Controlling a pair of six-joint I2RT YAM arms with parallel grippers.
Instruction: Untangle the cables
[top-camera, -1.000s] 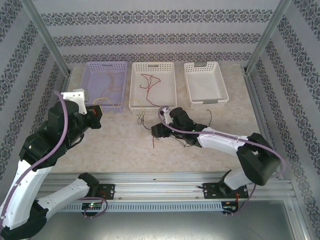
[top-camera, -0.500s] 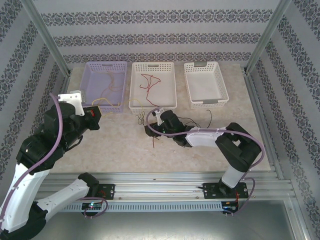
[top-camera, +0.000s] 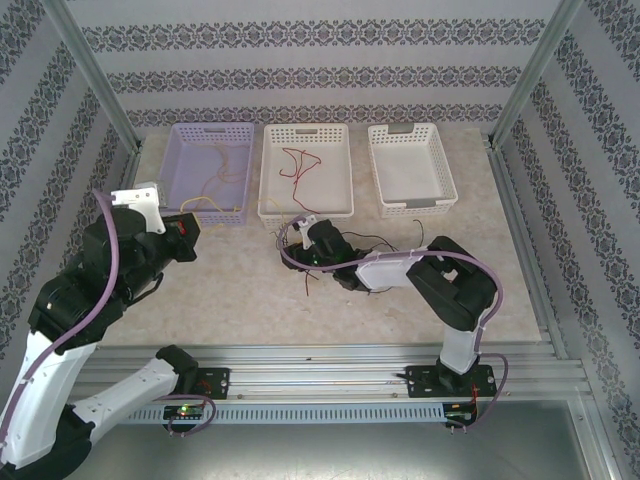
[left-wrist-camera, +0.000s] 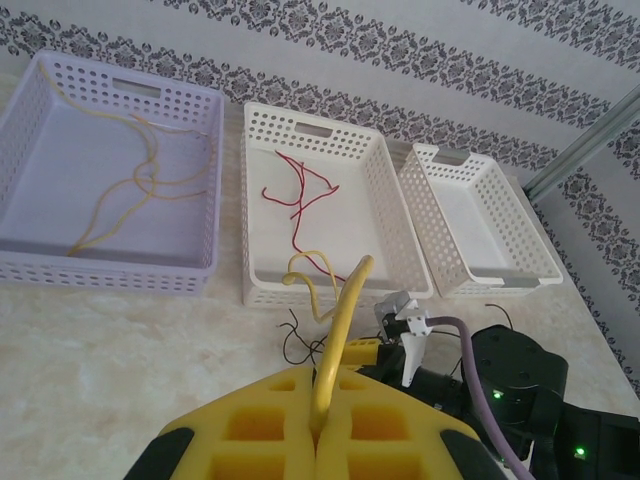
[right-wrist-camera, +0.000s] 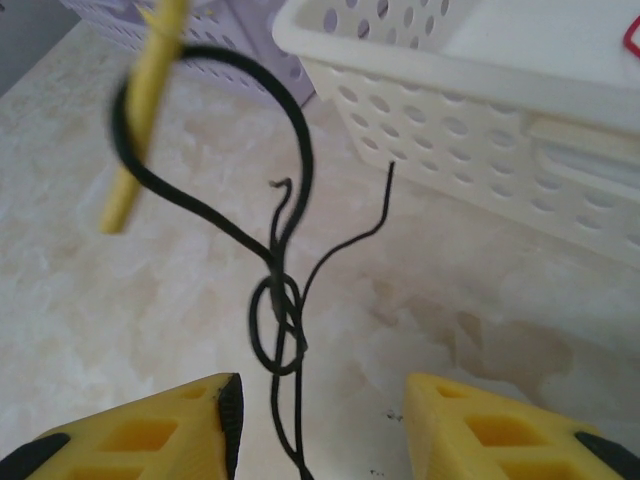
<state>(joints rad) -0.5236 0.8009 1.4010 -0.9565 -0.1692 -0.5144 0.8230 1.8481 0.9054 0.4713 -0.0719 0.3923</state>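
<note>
1. The left gripper (left-wrist-camera: 318, 410) is pressed together on the yellow cable (left-wrist-camera: 347, 295), which rises out of the seam between its two yellow fingers.
2. From that grip the yellow cable arches up and curls back down in front of the near rim of the middle white basket (left-wrist-camera: 395, 220).
3. The right gripper (right-wrist-camera: 320, 395) stands with its fingers apart. The black cable (right-wrist-camera: 282, 305) runs down through the gap between them, and neither pad is seen touching it.
4. Just beyond those fingers the black cable is twisted into a small knot, and above the knot it opens into a wide loop.
5. The yellow cable passes through that loop, so the two strands are still hooked together above the table (left-wrist-camera: 100, 350), close to the basket's front wall.
6. In the overhead view a few loose black strands lie on the table beside the right gripper.
7. A red cable (left-wrist-camera: 300, 200) lies inside the middle white basket.
8. A tan cable (left-wrist-camera: 140, 185) lies in the purple basket (left-wrist-camera: 110, 270) to the left.
9. The right white basket (left-wrist-camera: 440, 250) sits beside the middle one.
</note>
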